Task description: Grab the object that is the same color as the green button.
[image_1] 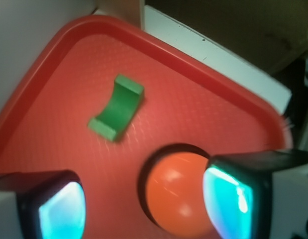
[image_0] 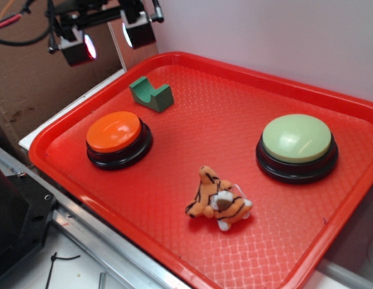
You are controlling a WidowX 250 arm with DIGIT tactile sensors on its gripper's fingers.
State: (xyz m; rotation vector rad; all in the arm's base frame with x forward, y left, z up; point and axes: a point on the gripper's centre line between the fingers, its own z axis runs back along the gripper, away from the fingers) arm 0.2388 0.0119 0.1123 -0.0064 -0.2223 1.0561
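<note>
1. My gripper [image_0: 108, 39] hung above the tray's [image_0: 246, 75] far left corner, fingers wide apart, holding nothing.
2. In the exterior view, both pads [image_0: 138, 33] sat clear of the tray surface, glowing faintly on their inner faces.
3. The block [image_0: 151, 94], dark green with a U-notch on top, lay on the tray near the far left rim, below and a bit right of my gripper.
4. The wrist view showed the block [image_1: 117, 107] ahead of my fingers [image_1: 61, 209], apart from them and not between them.
5. The block touched nothing but the tray floor; the notch faced up in the exterior view.
6. The orange button [image_0: 115, 133] sat near the left rim, just nearer the camera than the block, with a gap between them.
7. In the wrist view the orange button [image_1: 176, 199] showed low between my fingers, partly hidden by the right one.
8. The green button [image_0: 296, 141], a pale dome on a black base, sat on the right side of the tray, well apart from the block.
9. A tiger plush [image_0: 219, 201] lay on its side near the tray's front middle, between the two buttons but closer to the camera.
10. The tray was red with a textured floor and rested on a bench [image_0: 65, 99] whose white edge showed along the left.
11. The wrist view was somewhat blurred, so I could not tell fine detail on the block.
</note>
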